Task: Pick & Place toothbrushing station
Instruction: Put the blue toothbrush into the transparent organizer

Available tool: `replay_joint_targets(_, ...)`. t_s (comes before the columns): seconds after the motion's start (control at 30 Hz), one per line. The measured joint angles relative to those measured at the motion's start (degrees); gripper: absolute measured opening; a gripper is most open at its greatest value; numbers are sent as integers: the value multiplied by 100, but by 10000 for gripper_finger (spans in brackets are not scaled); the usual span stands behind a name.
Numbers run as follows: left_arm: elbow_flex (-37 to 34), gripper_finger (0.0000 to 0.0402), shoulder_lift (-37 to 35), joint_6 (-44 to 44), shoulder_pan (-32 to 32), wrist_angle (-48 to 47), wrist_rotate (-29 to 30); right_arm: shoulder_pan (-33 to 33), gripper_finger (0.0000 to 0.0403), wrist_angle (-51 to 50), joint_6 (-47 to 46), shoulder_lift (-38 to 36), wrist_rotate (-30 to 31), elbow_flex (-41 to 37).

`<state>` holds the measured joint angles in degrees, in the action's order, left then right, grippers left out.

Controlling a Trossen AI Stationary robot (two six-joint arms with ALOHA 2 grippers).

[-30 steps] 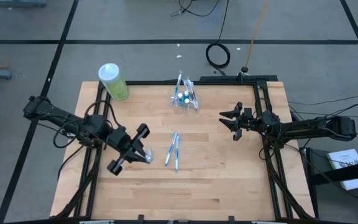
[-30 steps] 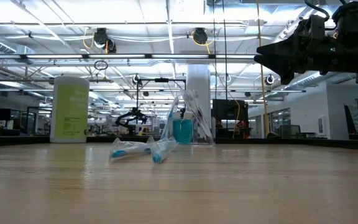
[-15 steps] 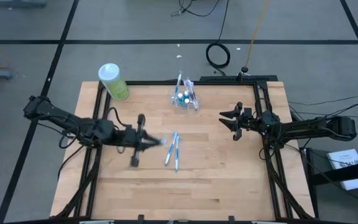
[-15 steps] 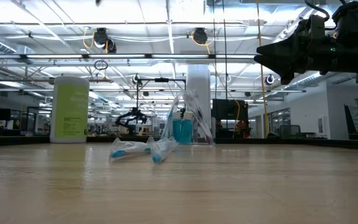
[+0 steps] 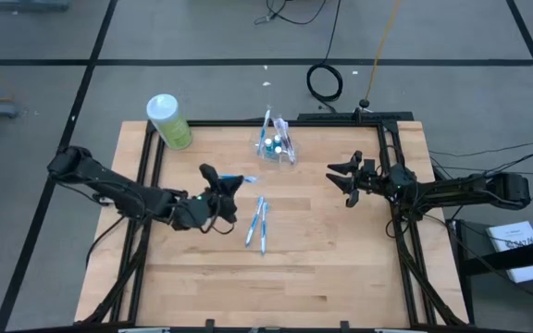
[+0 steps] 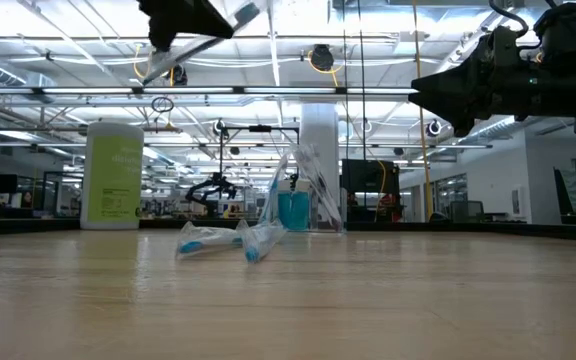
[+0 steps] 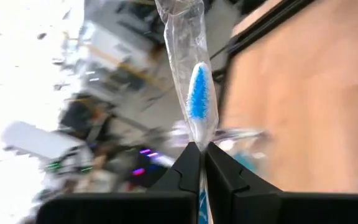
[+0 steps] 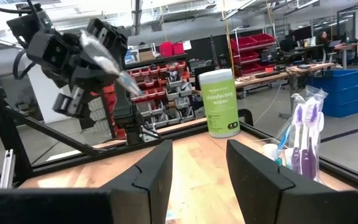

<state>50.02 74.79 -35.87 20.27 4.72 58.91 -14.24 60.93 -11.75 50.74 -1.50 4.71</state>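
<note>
The surface (image 5: 340, 268) is a light wooden top with a black frame along its edges, standing on a grey floor (image 5: 54, 37) marked with dark lines.

A light-green bottle (image 5: 168, 121) with a white cap stands upright at the far left corner of the surface. A small clear plastic cup (image 5: 275, 144) stands near the middle of the far edge, with wrapped toothbrushes upright in it. Two wrapped toothbrushes (image 5: 258, 222) with blue parts lie flat near the centre, just beside each other and roughly parallel, well apart from the cup and the bottle.
</note>
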Motion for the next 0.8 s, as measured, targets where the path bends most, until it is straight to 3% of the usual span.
replay_joint_targets(0.1, 0, 12, 136, -393, -26, 188, 490, -2, 141, -2, 0, 0, 0, 0)
replay_joint_targets(0.23, 0, 5, 173, -145, -71, 269, 461, 0, 141, 0, 0, 0, 0, 0)
replay_joint_targets(0.4, 0, 13, 88, 856, -469, 140, -971, 0, 141, -1, 23, 0, 3, 0)
replay_joint_targets(0.53, -173, 5, 77, 1205, -1179, 268, -1908, 0, 141, -27, 24, 0, 2, 0)
replay_joint_targets(0.67, -762, 10, 78, 1404, -2155, 1415, -3068, 0, 141, -35, 22, 2, 2, 0)
replay_joint_targets(0.8, -1597, 5, 90, 1844, -3318, 3066, -4676, -1, 141, -36, 22, 2, 0, 0)
